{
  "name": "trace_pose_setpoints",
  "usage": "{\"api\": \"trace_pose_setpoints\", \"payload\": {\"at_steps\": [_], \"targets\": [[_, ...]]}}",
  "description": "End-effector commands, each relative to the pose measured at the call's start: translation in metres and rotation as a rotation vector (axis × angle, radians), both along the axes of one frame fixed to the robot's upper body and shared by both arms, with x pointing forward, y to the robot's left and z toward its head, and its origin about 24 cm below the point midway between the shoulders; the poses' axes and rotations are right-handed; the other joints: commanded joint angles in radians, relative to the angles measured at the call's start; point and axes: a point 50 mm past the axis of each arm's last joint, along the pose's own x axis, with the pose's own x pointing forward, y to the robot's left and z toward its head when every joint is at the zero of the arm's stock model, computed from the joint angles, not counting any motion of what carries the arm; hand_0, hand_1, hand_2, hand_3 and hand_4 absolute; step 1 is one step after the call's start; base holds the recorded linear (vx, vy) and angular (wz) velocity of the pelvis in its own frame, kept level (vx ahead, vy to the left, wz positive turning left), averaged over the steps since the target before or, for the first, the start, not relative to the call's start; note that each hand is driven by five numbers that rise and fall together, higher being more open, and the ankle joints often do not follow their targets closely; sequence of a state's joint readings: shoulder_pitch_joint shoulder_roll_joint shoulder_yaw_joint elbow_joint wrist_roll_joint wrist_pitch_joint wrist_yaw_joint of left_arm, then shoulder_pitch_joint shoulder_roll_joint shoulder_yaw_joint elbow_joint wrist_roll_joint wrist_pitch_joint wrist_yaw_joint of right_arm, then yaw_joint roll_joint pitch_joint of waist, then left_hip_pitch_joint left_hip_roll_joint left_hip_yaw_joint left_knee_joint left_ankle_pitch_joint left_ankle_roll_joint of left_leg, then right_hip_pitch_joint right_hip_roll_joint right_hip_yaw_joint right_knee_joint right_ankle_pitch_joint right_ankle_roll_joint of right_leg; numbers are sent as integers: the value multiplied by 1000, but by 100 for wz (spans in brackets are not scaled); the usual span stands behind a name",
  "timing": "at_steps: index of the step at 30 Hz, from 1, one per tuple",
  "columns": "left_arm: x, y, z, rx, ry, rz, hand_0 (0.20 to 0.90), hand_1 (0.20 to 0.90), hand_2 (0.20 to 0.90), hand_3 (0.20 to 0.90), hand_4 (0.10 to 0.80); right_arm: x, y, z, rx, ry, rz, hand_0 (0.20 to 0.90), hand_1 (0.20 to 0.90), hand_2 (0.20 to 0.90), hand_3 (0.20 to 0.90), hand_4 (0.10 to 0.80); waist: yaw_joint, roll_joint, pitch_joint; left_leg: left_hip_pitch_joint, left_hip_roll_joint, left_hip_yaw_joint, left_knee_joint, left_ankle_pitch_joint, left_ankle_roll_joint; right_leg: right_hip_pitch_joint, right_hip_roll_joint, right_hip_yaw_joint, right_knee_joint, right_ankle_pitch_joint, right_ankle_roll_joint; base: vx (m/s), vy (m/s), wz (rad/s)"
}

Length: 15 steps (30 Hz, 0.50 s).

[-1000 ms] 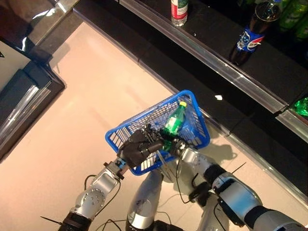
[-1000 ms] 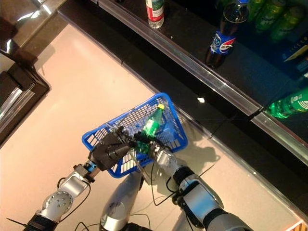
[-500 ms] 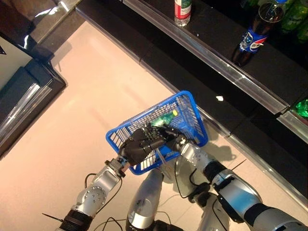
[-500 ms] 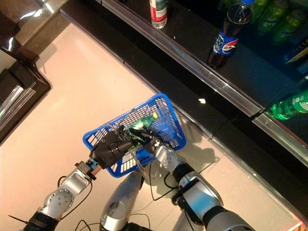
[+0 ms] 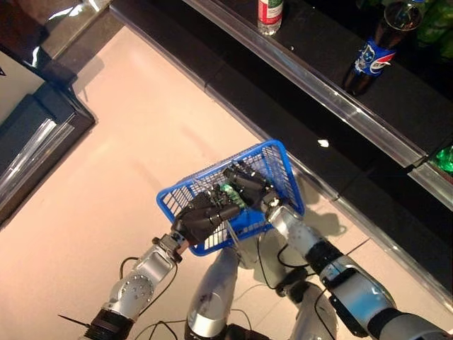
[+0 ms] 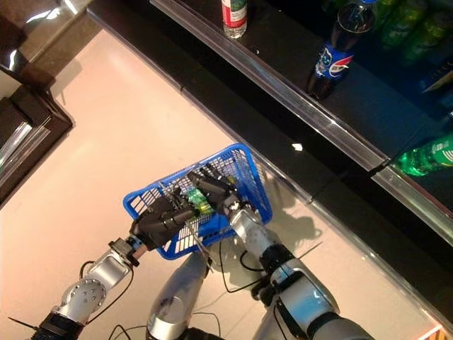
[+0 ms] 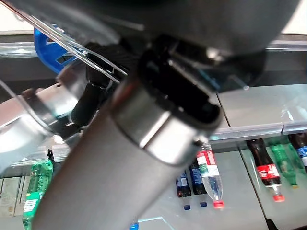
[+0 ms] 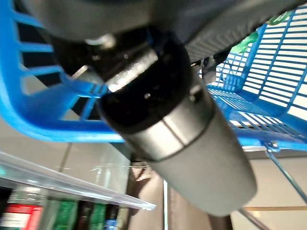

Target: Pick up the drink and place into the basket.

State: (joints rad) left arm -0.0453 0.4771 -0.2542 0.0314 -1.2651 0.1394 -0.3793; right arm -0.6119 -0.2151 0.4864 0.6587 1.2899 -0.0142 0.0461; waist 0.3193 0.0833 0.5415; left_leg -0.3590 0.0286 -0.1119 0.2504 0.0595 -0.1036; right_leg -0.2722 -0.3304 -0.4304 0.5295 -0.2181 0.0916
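The blue basket (image 5: 284, 160) hangs raised in front of me. My left hand (image 5: 200, 217) is shut on its thin wire handles at the near rim. My right hand (image 5: 247, 185) reaches down inside the basket, its fingers open over a green drink bottle (image 5: 228, 190). The bottle lies low between the two hands, and only a small green patch of it shows. The same hand (image 6: 213, 190) and bottle (image 6: 195, 198) show in the right eye view. The basket's blue walls (image 8: 268, 96) show past my right forearm in the right wrist view.
A dark shelf with a shiny metal rail (image 5: 318, 85) runs across the back. On it stand a clear bottle with a red label (image 5: 269, 14), a dark cola bottle (image 5: 371, 53) and green bottles (image 6: 425, 152) at the right. A dark cabinet (image 5: 35, 127) stands at the left.
My right hand has opened and let the green bottle go lower into the blue basket, and has risen a little. My left hand holds the basket steady.
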Motion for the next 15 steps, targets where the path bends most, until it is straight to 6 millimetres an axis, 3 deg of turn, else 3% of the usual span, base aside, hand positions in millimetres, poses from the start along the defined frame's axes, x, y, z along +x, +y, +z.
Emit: {"api": "trace_pose_setpoints", "payload": {"at_steps": [1, 9, 12, 15], "targets": [[-20, -33, 89, -394, -477, -191, 300, 300, 300, 200, 100, 7, 15, 65, 97, -288, 36, 900, 900, 900, 900, 800, -31, 1, -21, -1, 16, 89, 69, -42, 65, 2, 17, 43, -96, 171, -8, -28, -11, -12], [-17, -12, 75, -356, -422, 42, 300, 300, 300, 200, 100, -29, 4, 45, -18, -311, 62, 900, 900, 900, 900, 800, -91, -34, -22, 42, 37, 126, 45, -42, 64, 33, 47, 75, -132, 167, -9, -10, -13, -15], [-20, 3, 62, -330, -393, 161, 300, 300, 300, 200, 100, -52, -9, 20, -13, -259, 86, 900, 900, 900, 900, 800, -114, -50, -31, 80, 47, 139, 26, -39, 60, 69, 67, 90, -165, 170, -10, -3, -47, -20], [-21, 17, 50, -170, -397, 293, 300, 300, 300, 200, 100, -70, -19, 1, 27, -215, 110, 900, 900, 900, 900, 800, -136, -64, -61, 110, 56, 153, -2, -35, 55, 98, 83, 105, -209, 179, -5, 23, -18, -14]]}}
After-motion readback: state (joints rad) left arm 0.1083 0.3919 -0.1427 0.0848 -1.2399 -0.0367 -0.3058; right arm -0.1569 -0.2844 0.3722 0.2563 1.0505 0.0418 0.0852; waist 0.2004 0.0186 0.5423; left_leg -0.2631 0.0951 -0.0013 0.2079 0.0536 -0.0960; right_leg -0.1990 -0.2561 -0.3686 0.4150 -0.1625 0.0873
